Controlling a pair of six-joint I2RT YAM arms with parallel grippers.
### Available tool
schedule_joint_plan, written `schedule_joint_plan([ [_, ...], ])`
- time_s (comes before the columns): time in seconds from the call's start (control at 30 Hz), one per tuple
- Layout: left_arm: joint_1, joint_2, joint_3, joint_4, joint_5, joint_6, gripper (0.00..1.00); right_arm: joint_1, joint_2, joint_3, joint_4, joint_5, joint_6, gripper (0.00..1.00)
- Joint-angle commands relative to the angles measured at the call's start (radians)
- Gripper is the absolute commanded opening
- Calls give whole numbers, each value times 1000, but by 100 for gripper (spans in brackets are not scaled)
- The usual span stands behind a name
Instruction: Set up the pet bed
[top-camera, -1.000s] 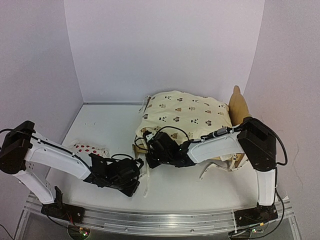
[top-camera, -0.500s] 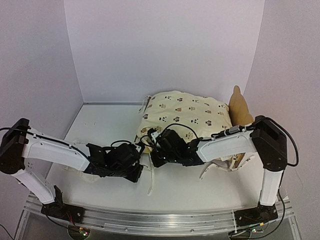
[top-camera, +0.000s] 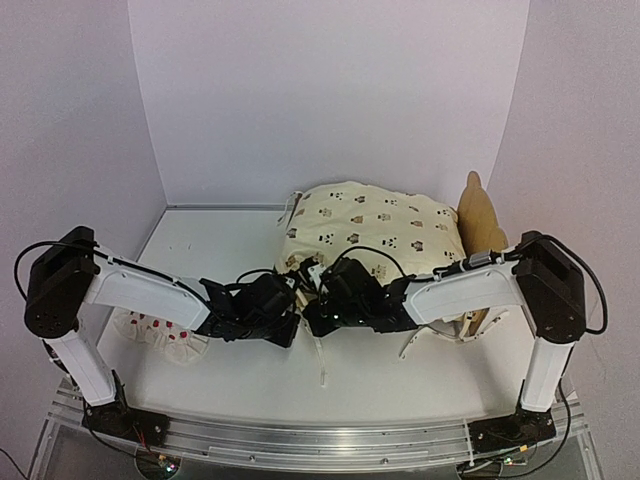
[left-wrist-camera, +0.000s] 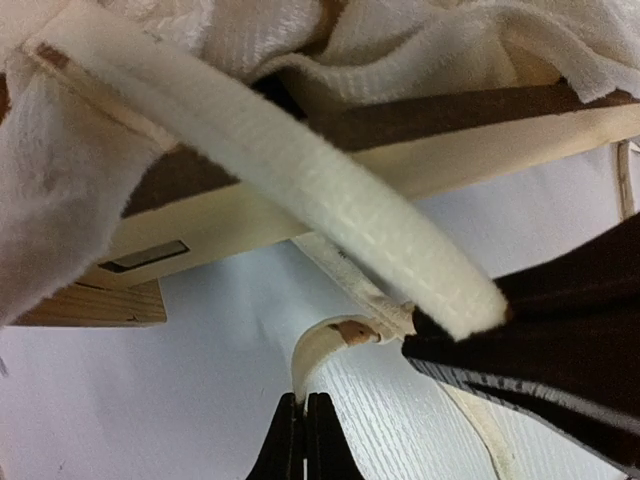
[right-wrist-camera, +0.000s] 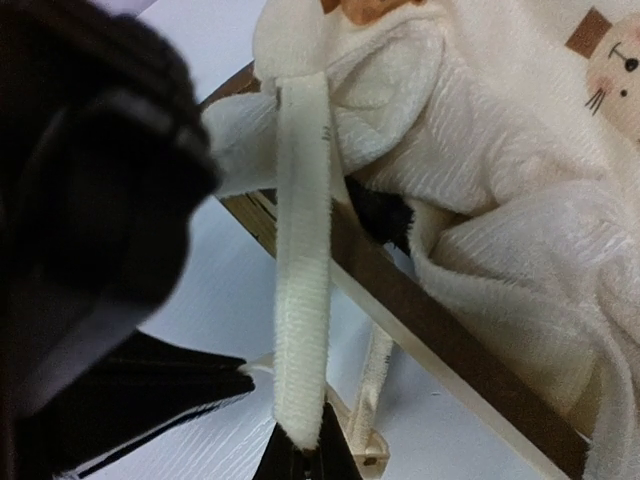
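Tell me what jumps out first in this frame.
A cream animal-print quilt drapes the pet bed at centre right. At its near left corner the right fingers pinch the end of a fuzzy white strap, with the shut left fingers close beside; a red-dotted pillow lies off to the left.

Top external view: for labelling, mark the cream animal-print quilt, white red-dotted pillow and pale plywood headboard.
Cream animal-print quilt (top-camera: 375, 225), top view, printed upper face.
White red-dotted pillow (top-camera: 160, 330), top view, exposed middle.
Pale plywood headboard (top-camera: 479, 218), top view, broad face.
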Motion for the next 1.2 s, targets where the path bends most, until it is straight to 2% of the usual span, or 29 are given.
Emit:
schedule_joint_plan([
  [0.0, 34, 9, 44, 138, -24, 28, 0, 17, -27, -8, -33, -121, -6, 8],
  [0.27, 51, 55, 46, 182, -17, 68, 0, -30, -105, 20, -213, -225, -98, 39],
  [0.4, 56, 64, 35, 204, -15, 77, 0, -89, -176, -29, -233, -244, -93, 44],
  [0.5, 58, 69, 29, 214, -14, 85, 0, -120, -197, -41, -243, -227, -100, 41],
  [0.7, 59, 81, 34, 215, -11, 94, 0, -134, -129, 0, -248, -185, -134, 22],
  [0.97, 59, 79, 28, 219, -7, 89, 0, -133, 0, 109, -252, -215, -145, 14],
  [1.17, 59, 77, 22, 232, 9, 88, 0, -133, 86, 166, -239, -197, -181, 13],
])
